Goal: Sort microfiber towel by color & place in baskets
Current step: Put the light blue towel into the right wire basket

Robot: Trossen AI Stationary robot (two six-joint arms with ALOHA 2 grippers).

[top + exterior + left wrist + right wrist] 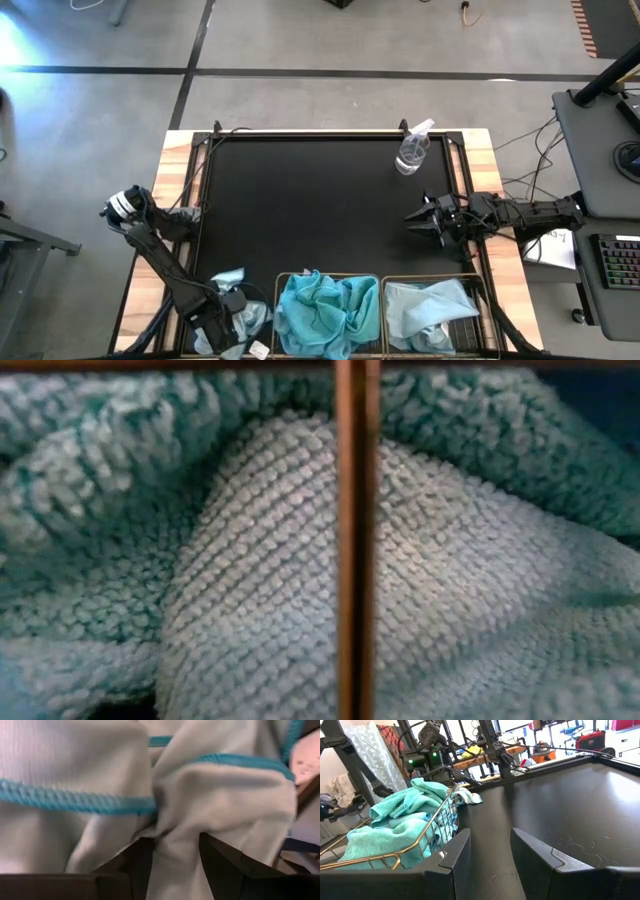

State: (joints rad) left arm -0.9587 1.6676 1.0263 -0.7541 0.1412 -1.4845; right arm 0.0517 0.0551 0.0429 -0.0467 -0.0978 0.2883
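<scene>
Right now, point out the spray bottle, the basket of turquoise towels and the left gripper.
Spray bottle (412, 153): high view, on its clear body.
Basket of turquoise towels (327, 276): high view, on its far wire rim.
Left gripper (167, 857): left wrist view, between the fingertips, on the pale towel (220, 795) they pinch.

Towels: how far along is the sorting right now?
Mostly done. Turquoise towels fill one basket, pale towels lie in the other basket. In hand: the left gripper is closed on a pale towel beside the baskets. Left: dropping it in. The right gripper waits open over the mat.
</scene>
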